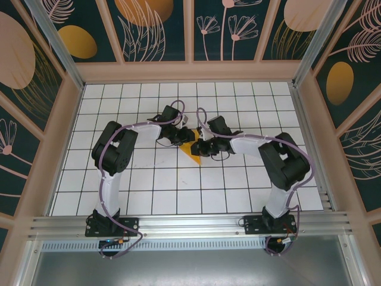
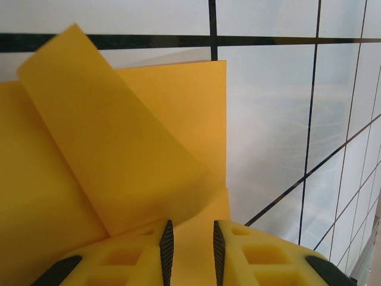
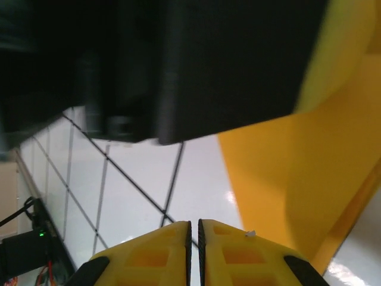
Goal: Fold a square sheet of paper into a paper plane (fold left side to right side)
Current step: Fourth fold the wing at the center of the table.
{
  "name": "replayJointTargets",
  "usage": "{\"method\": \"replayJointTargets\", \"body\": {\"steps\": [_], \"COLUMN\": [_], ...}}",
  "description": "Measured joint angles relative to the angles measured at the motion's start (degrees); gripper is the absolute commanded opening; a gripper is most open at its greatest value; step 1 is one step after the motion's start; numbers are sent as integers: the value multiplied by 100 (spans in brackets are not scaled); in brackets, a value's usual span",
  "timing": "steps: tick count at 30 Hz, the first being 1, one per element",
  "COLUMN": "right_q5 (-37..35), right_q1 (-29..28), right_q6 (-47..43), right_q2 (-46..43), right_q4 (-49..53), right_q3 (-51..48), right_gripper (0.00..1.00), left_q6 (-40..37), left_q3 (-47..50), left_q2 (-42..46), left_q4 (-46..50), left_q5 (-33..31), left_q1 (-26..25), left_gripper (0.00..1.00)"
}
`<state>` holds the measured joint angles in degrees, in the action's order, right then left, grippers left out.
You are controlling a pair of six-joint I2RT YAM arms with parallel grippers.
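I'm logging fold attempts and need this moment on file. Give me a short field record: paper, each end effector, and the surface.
paper: orange-yellow sheet, partly folded, one flap lifted and curling over the rest
paper position: mid-table between the two arms
left end effector: fingers partly open with the paper's face showing between them
right end effector: fingers almost touching, nothing visible between them, paper just ahead to its right
surface: white table with dark grid lines

Matt orange-yellow square sheet of paper on glossy white gridded table; yellow plastic fingers, ribbed black pads.
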<state>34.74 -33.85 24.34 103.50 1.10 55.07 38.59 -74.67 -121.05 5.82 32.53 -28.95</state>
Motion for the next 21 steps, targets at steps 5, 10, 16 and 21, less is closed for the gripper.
{"method": "replayJointTargets", "body": {"steps": [5,10,16,21], "right_q5": [-210,-367,-439,-492], "right_q1": [0,-13,-44,-55], "right_q6": [-52,-181,-282,-299], "right_q2": [271,297,295,197], "right_q4": [116,249,199,4], "right_q3": [0,0,-85,-275], "right_gripper": [15,15,14,13], "left_q6": [-2,-2,-20,-44], "left_q3": [0,0,0,0], "left_q2": [0,-2,-2,0], "left_q4": [0,0,2,17], "left_q5": [-2,-2,-15,-22], "left_q1": [0,0,0,-7], "left_gripper": [29,29,29,29]}}
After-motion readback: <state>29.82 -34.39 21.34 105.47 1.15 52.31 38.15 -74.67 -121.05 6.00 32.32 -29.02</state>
